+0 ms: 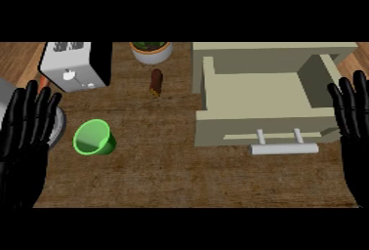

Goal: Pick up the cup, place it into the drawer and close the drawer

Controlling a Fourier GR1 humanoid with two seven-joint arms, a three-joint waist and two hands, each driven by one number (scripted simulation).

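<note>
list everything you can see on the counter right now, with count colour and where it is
cup: one, green, standing upright at the counter's left, mouth facing up
drawer: one, beige, pulled open at the right, nothing visible inside
drawer handle: one, pale grey bar, on the drawer's front
toaster: one, white and black, back left
potted plant: one, white pot with green leaves, back centre
brown stick-shaped thing: one, just in front of the plant pot; cannot tell what it is
grey round thing: one, at the far left edge, mostly hidden behind the left hand
counter: one, brown
left hand: one, black, open, fingers up, left edge
right hand: one, black, open, fingers up, right edge
</note>
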